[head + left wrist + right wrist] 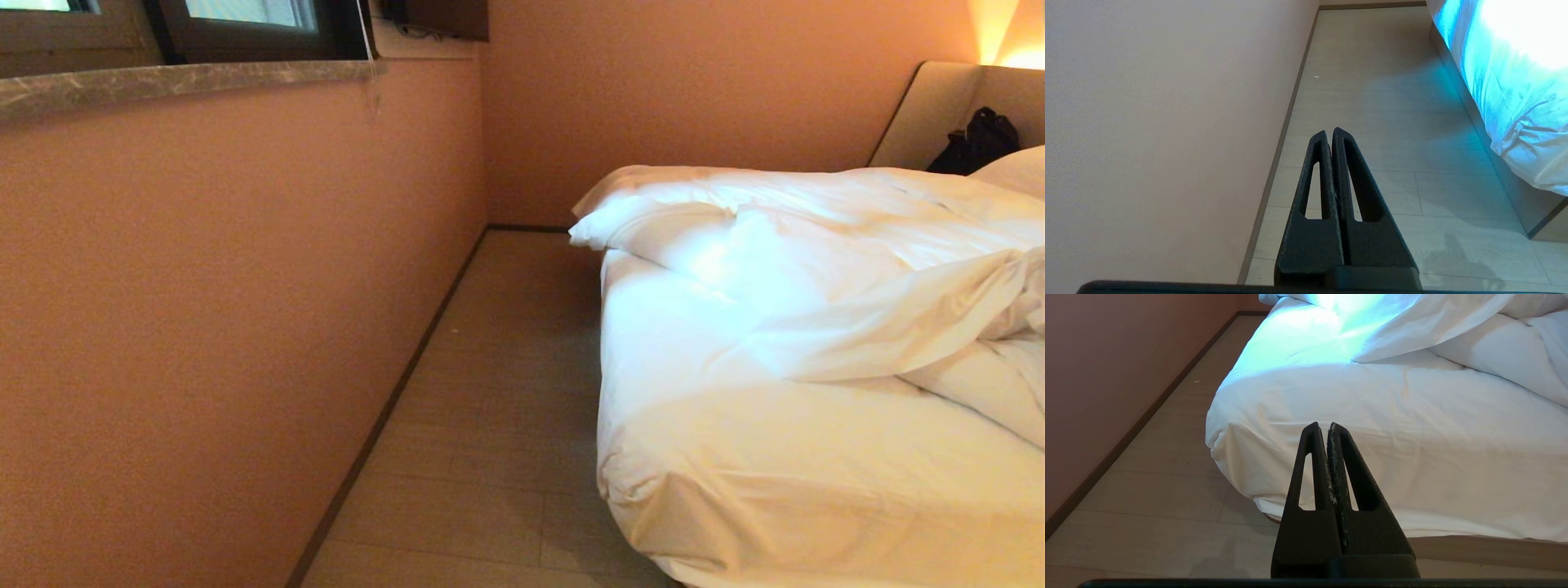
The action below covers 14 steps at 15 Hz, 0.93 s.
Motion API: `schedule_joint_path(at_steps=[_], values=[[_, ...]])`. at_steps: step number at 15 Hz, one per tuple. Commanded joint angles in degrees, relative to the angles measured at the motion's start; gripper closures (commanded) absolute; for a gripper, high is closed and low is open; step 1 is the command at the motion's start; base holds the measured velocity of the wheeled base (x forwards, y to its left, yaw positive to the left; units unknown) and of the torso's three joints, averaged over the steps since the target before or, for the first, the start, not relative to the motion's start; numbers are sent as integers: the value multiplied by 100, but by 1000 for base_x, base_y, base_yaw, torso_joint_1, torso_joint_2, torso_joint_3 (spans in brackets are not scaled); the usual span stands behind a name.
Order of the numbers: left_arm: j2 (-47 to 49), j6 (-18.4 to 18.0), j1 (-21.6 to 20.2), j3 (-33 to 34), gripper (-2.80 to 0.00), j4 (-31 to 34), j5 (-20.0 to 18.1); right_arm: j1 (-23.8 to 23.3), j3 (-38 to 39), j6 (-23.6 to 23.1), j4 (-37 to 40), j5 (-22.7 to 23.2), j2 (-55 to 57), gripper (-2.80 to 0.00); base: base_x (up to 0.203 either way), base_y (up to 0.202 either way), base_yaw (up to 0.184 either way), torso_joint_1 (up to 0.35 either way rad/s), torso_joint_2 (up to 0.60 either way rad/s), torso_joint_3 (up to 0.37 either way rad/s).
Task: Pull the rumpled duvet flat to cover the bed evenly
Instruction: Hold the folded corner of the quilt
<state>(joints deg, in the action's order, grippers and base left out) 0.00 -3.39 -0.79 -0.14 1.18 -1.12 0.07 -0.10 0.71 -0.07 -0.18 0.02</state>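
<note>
White cotton lies heaped across the far part of the bed (735, 490): the duvet (816, 269) is bunched toward the far wall, its nearest folded flap well beyond the tips of both grippers, with bare sheet (1372, 408) showing between. The right gripper (1327, 426) hangs with jaws pressed together on nothing, facing the mattress corner just ahead. The left gripper (1329, 132), likewise closed and empty, faces floor (1372, 102) beside the wall (1147, 122). Risks from here, as I judge them: a pinch may catch the sheet instead of the flap, one-sided pulling may drag the quilt crooked, and the pillow (1016, 167) could be swept along.
</note>
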Motion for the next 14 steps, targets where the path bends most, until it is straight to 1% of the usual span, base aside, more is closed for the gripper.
schedule_joint_path(at_steps=[1,5,7,14], values=[[9,-4,0,-4,0,5,-2,9,1,0,-1,1,-2,0,0,0,0,0,0,0],[3,37,0,5,0,-21,7,1,1,0,-1,1,-2,0,0,0,0,0,0,0],[9,49,0,5,0,-21,14,1,1,0,-1,1,-2,0,-4,-67,-4,3,5,-1],[0,16,0,5,0,-4,7,1,1,0,-1,1,-2,0,0,-188,-1,2,1,3]])
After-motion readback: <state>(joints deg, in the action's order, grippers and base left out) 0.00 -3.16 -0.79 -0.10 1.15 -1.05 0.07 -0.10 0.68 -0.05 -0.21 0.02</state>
